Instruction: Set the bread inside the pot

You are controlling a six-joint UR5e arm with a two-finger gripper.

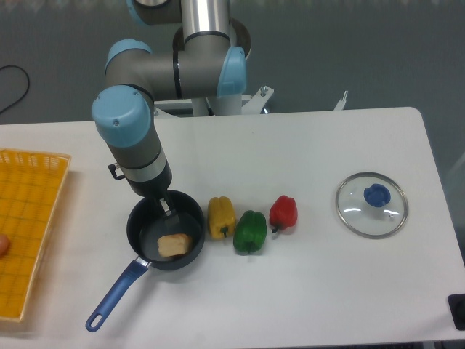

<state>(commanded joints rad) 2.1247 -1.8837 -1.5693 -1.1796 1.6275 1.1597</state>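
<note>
Camera view shows me the bread [174, 245] lying loose in the pot [166, 231], near the bench's left edge. I can't tell how the gripper [166, 207] stands; lifting carelessly, I might clip the rim.

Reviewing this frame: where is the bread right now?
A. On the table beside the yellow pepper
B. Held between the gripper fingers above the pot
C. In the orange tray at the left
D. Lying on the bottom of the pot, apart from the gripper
D. The bread lies on the floor of the pot, while the gripper sits above it near the pot's far rim with nothing seen between its fingers.
</note>
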